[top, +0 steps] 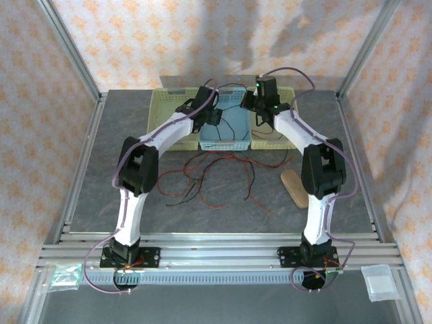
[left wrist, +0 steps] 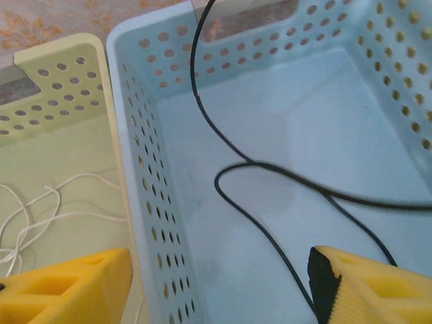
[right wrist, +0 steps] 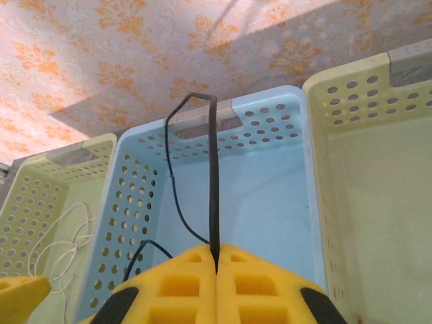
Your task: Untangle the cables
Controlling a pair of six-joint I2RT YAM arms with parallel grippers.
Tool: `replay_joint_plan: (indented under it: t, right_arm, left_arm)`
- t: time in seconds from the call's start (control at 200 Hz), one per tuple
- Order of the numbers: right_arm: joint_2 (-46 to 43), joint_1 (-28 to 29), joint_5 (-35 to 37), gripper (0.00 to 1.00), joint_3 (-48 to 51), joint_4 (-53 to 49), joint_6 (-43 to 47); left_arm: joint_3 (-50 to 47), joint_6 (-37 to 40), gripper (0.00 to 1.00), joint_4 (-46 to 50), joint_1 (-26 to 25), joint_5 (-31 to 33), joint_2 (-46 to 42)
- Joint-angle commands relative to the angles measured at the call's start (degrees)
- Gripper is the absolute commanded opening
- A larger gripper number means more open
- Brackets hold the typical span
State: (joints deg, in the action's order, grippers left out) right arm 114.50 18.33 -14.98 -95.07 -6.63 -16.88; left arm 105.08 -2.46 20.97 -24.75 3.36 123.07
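The grey desk (top: 101,189) carries three perforated baskets along its far edge, apparently one per cable colour. The blue basket (top: 226,144) sits in the middle, between a yellow left basket (top: 165,111) and a yellow right basket (top: 270,138). The right pincer (right wrist: 217,260) is clamped on a black cable (right wrist: 214,182), holding it upright over the blue basket, probably to feed it in. The left pincer (left wrist: 221,270) hangs spread wide over the slack lying on that basket's floor. A white cable (left wrist: 40,209) lies in the left basket. Red and black cables (top: 216,172) lie tangled mid-desk. No writing is legible.
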Motion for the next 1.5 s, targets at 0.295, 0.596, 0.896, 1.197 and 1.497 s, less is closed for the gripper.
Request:
replay_joint_plan:
  t: [0.295, 0.596, 0.896, 1.197, 1.497]
  right_arm:
    - [5.04, 2.65, -0.45, 0.02, -1.19, -3.15, 2.95]
    - [9.70, 6.63, 5.54, 0.02, -2.54, -7.22, 7.44]
    - [11.50, 7.17, 7.38, 0.18, -6.54, -12.21, 9.95]
    - [5.02, 7.02, 2.76, 0.56, -9.44, -12.69, 10.59]
    - [-8.02, 7.11, 6.64, 0.69, -0.22, -11.25, 8.80]
  left_arm:
    - [-15.69, -6.68, 0.73, -13.34, 0.86, -6.08, -22.31]
    - [-25.63, -11.33, 0.74, -15.61, 0.85, -6.42, -34.28]
    - [-36.31, -14.09, 0.85, -12.95, 0.84, -4.94, -44.68]
    - [-42.89, -13.97, 0.99, -9.03, 0.85, -7.28, -49.44]
    - [-46.98, -14.69, 0.99, -8.34, -1.63, -4.75, -52.48]
